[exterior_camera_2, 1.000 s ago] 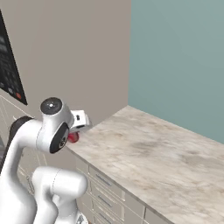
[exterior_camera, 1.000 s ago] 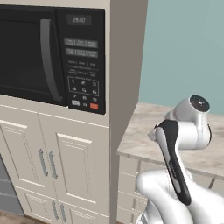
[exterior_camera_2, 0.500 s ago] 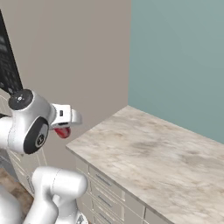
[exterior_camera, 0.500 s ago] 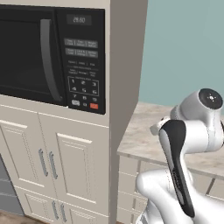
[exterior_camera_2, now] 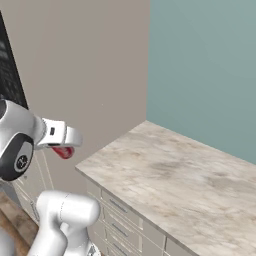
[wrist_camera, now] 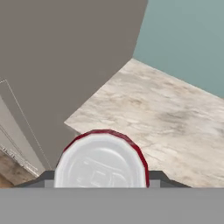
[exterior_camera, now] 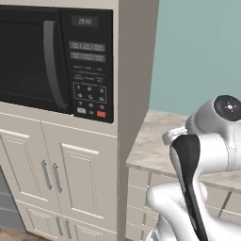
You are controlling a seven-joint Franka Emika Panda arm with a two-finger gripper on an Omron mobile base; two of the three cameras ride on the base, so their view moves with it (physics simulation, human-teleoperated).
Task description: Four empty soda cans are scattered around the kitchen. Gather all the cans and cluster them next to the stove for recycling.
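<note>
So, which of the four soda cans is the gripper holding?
A red soda can, silvery-topped, clamped in the gripper beside the marbled counter's corner.

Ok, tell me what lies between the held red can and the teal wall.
Bare beige counter in the hand view, between the red can and the teal wall.

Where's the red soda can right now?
The red soda can is clamped in the gripper, held in the air off the beige marbled counter's left end, beside the tall cabinet.

base views flank arm | hand view downward | shared: counter (exterior_camera_2: 170,170)
</note>
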